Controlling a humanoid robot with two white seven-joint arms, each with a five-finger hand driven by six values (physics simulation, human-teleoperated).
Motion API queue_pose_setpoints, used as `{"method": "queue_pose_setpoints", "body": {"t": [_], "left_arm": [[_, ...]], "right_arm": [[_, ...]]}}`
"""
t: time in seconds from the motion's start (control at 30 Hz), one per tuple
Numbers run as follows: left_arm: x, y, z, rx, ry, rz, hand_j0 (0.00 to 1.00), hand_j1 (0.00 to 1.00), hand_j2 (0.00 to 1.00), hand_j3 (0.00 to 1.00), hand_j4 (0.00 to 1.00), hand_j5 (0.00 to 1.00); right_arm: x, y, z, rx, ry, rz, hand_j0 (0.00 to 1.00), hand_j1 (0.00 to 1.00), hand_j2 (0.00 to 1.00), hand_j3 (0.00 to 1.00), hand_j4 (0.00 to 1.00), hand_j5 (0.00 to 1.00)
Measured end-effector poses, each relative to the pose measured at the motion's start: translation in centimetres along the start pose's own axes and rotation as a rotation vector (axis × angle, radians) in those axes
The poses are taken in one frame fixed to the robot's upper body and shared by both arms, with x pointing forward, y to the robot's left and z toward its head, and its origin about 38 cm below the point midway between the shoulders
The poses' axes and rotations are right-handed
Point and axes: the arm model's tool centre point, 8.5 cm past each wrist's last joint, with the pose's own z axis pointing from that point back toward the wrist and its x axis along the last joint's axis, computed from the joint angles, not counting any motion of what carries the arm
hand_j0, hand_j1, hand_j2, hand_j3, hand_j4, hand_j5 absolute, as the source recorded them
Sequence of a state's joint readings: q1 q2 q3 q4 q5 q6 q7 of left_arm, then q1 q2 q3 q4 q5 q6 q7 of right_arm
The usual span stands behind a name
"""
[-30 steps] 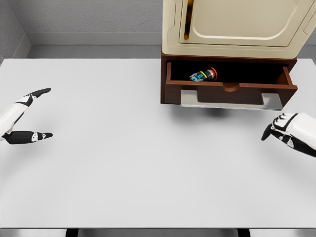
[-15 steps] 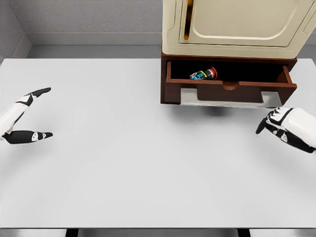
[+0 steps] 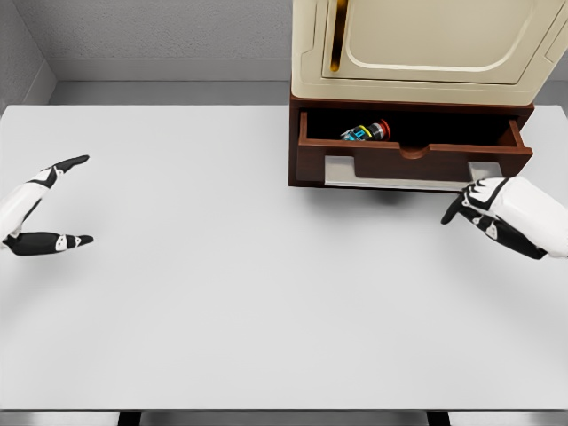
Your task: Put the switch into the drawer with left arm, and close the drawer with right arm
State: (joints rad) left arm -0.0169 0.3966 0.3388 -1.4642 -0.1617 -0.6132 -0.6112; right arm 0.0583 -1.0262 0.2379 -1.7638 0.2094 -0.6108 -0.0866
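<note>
Already the switch (image 3: 366, 133) lies inside the open drawer (image 3: 410, 163), so closing is my step. My right hand (image 3: 497, 216), fingers loosely curled and empty, hovers just beside the drawer front; next I should press it inward. My left hand (image 3: 37, 209) rests open, well apart.

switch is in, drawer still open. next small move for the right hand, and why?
Probably push the right hand forward against the drawer front. The switch already lies inside, the drawer stands pulled out, and the hand sits just below its right end, apparently not yet touching. The left hand rests open, far left.
</note>
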Motion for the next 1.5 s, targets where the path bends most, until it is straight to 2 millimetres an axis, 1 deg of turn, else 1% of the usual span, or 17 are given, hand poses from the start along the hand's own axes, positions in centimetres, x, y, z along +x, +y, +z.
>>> {"method": "queue_pose_setpoints", "body": {"t": [0.23, 0.43, 0.6, 0.73, 0.87, 0.97, 1.17, 1.23, 1.3, 1.37, 1.5], "left_arm": [[-1.1, -0.5, 0.4, -0.004, 0.030, 0.027, 1.00, 1.00, 1.00, 1.00, 1.00, 1.00], [-1.2, -0.5, 0.5, -0.003, 0.033, 0.032, 1.00, 1.00, 1.00, 1.00, 1.00, 1.00], [-1.2, -0.5, 0.5, -0.003, 0.032, 0.032, 1.00, 1.00, 1.00, 1.00, 1.00, 1.00], [-1.2, -0.5, 0.5, -0.002, 0.031, 0.032, 1.00, 1.00, 1.00, 1.00, 1.00, 1.00], [-1.2, -0.5, 0.5, -0.002, 0.031, 0.032, 1.00, 1.00, 1.00, 1.00, 1.00, 1.00], [-1.2, -0.5, 0.5, -0.002, 0.031, 0.032, 1.00, 1.00, 1.00, 1.00, 1.00, 1.00], [-1.2, -0.5, 0.5, -0.001, 0.030, 0.032, 1.00, 1.00, 1.00, 1.00, 1.00, 1.00], [-1.2, -0.5, 0.5, -0.002, 0.031, 0.032, 1.00, 1.00, 1.00, 1.00, 1.00, 1.00], [-1.2, -0.5, 0.5, -0.002, 0.030, 0.032, 1.00, 1.00, 1.00, 1.00, 1.00, 1.00], [-1.1, -0.5, 0.5, -0.002, 0.030, 0.031, 1.00, 1.00, 1.00, 1.00, 1.00, 1.00], [-1.1, -0.5, 0.5, -0.002, 0.029, 0.031, 1.00, 1.00, 1.00, 1.00, 1.00, 1.00]], "right_arm": [[0.2, 1.4, -0.2, 0.021, -0.005, -0.013, 0.42, 0.42, 0.42, 0.42, 0.42, 0.42], [-0.4, 1.1, -0.8, 0.006, -0.002, 0.006, 0.42, 0.42, 0.42, 0.42, 0.42, 0.42], [-1.5, 0.4, -1.6, -0.016, 0.011, 0.034, 0.41, 0.41, 0.41, 0.41, 0.41, 0.41], [-2.6, 0.6, -1.7, -0.019, 0.035, 0.033, 0.42, 0.42, 0.42, 0.42, 0.42, 0.42], [-3.2, 0.4, -2.5, -0.035, 0.039, 0.035, 0.41, 0.41, 0.41, 0.41, 0.41, 0.41], [-3.5, 1.0, -2.7, -0.043, 0.046, 0.017, 0.41, 0.41, 0.41, 0.41, 0.41, 0.41], [-4.1, 0.7, -4.3, -0.055, 0.036, 0.032, 0.41, 0.41, 0.41, 0.41, 0.41, 0.41], [-4.4, 1.0, -4.7, -0.055, 0.040, 0.023, 0.41, 0.41, 0.41, 0.41, 0.41, 0.41], [-4.6, 1.6, -4.7, -0.047, 0.048, 0.013, 0.41, 0.41, 0.41, 0.41, 0.41, 0.41], [-4.8, 1.8, -4.7, -0.045, 0.053, 0.011, 0.41, 0.41, 0.41, 0.41, 0.41, 0.41], [-5.0, 2.5, -4.4, -0.033, 0.064, 0.000, 0.41, 0.41, 0.41, 0.41, 0.41, 0.41]]}}
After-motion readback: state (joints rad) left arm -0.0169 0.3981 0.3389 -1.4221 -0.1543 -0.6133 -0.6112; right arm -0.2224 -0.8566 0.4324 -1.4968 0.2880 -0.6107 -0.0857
